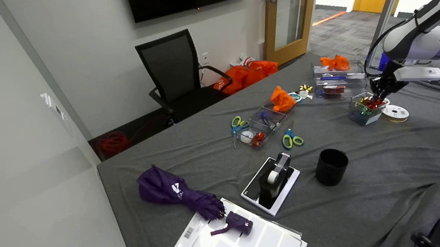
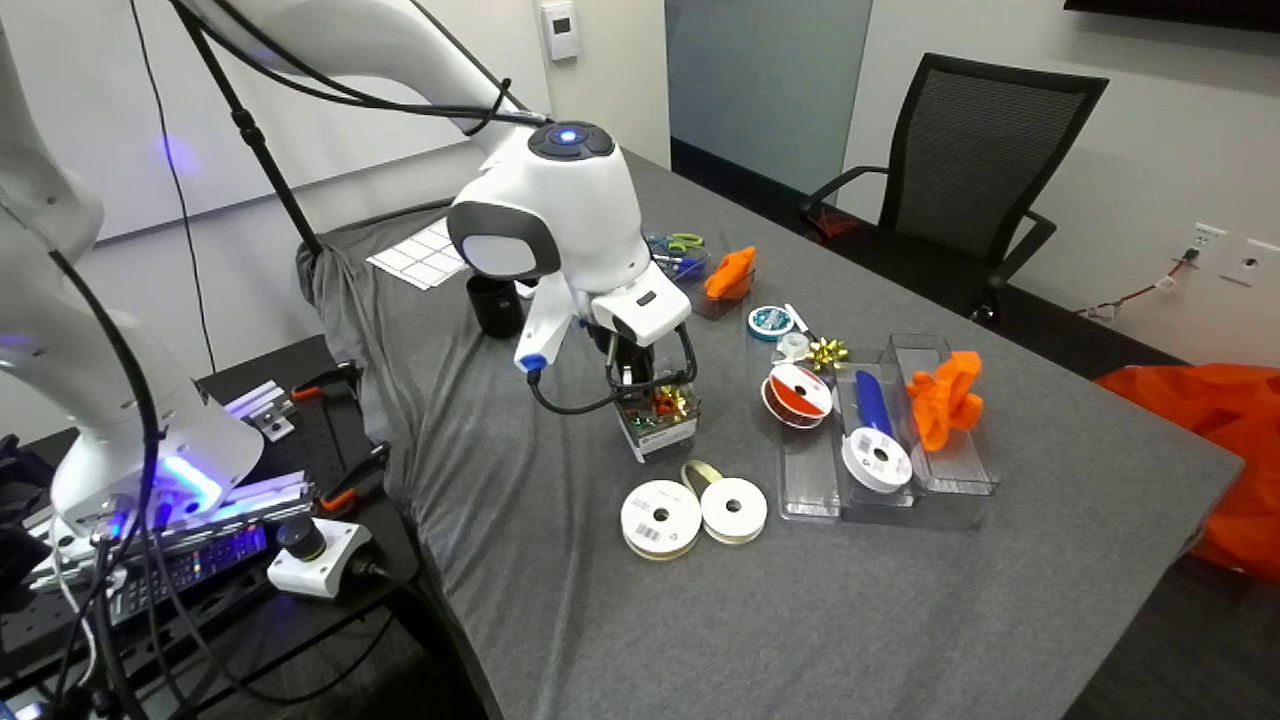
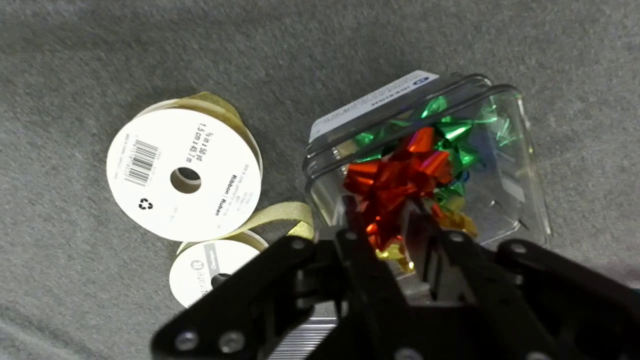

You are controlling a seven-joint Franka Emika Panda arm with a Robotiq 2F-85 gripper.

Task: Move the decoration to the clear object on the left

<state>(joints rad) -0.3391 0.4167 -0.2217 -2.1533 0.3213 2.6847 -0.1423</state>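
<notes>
The clear container [image 1: 357, 116] is small and see-through and stands on the grey cloth. It holds green, gold and red shiny bows. It also shows in an exterior view [image 2: 672, 440] and in the wrist view [image 3: 505, 207]. A red bow [image 3: 400, 172] sits at the near side of the container. My gripper [image 3: 382, 212] reaches into the container from above. Its fingers are on both sides of the red bow, which looks pinched between them. A gold bow piece shows below it. In both exterior views the fingertips [image 1: 376, 96] [image 2: 628, 375] are partly hidden.
Two ribbon spools [image 2: 660, 517] [image 2: 735, 510] lie beside the container. Larger clear trays [image 2: 810, 490] hold spools and orange cloth. A divided clear tray [image 1: 264, 132] stands between scissors [image 1: 240, 125] [image 1: 292, 138]. A black mug [image 1: 332, 165], tape dispenser [image 1: 271, 181] and purple umbrella [image 1: 161, 187] are also there.
</notes>
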